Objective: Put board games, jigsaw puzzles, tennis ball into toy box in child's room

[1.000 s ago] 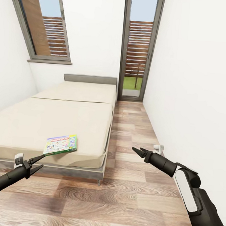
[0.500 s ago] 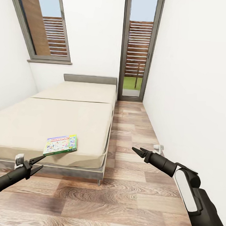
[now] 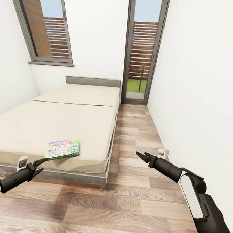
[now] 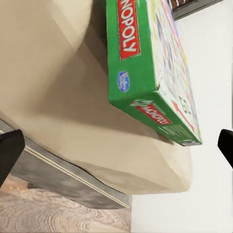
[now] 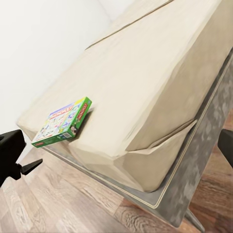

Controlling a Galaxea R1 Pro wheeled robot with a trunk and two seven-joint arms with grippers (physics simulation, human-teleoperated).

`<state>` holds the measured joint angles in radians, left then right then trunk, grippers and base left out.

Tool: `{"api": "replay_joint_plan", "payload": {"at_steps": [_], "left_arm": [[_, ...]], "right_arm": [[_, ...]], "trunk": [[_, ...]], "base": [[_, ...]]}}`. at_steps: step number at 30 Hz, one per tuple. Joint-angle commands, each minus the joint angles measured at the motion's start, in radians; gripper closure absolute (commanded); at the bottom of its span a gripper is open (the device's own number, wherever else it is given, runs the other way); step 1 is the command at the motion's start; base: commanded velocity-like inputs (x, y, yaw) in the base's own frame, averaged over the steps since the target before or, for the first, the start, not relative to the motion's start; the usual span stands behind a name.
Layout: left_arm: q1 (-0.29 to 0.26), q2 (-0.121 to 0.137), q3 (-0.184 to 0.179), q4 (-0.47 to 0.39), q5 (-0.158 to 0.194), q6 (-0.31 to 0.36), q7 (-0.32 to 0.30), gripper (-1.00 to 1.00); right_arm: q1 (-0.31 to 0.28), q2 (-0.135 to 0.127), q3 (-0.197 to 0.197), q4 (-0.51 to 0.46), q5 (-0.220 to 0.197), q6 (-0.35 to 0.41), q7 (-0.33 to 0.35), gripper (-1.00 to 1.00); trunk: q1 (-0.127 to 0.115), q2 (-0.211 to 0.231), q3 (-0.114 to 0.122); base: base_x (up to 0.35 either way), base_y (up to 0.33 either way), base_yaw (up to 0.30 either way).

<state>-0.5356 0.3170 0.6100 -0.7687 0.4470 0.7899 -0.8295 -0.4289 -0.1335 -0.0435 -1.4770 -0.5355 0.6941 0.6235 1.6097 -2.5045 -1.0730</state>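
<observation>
Monopoly box (image 3: 62,149) lay at bed (image 3: 53,126) corner; left pincer (image 3: 41,163) released, lined up for grasp; right pincer (image 3: 141,155) released, idle.

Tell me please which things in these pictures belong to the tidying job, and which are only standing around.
Belong to the job:
- Monopoly board game, lying near the bed's foot corner
- bed, bearing it
- left gripper, open, pointed at the game

Only standing around:
- window
- glass door
- wood floor
- right gripper, open and idle
</observation>
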Motion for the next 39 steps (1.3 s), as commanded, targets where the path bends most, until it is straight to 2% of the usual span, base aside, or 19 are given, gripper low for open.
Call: {"api": "replay_joint_plan", "payload": {"at_steps": [1, 9, 19, 39], "left_arm": [[-0.001, 0.000, 0.002, 0.000, 0.003, 0.004, -0.001, -1.00], [-0.004, -0.004, 0.001, 0.000, 0.011, -0.001, 0.003, -1.00], [-0.004, -0.029, -0.001, 0.000, 0.012, -0.001, 0.004, -1.00], [-0.005, -0.032, -0.001, 0.000, 0.012, -0.006, 0.000, -1.00]], "right_arm": [[-0.001, 0.000, -0.001, 0.000, -0.004, 0.007, 0.001, -1.00], [-0.001, 0.000, -0.001, 0.000, -0.002, 0.006, 0.001, -1.00], [-0.001, 0.000, -0.001, 0.000, 0.000, 0.005, 0.001, -1.00], [-0.001, -0.001, -0.002, 0.000, -0.005, 0.005, 0.001, -1.00]], "trunk": [[0.000, 0.000, -0.001], [0.000, 0.000, -0.001], [0.000, 0.000, -0.001], [0.000, 0.000, -0.001]], "base": [[0.000, 0.000, 0.000], [0.000, 0.000, 0.000], [0.000, 0.000, 0.000], [0.008, -0.039, 0.000]]}}
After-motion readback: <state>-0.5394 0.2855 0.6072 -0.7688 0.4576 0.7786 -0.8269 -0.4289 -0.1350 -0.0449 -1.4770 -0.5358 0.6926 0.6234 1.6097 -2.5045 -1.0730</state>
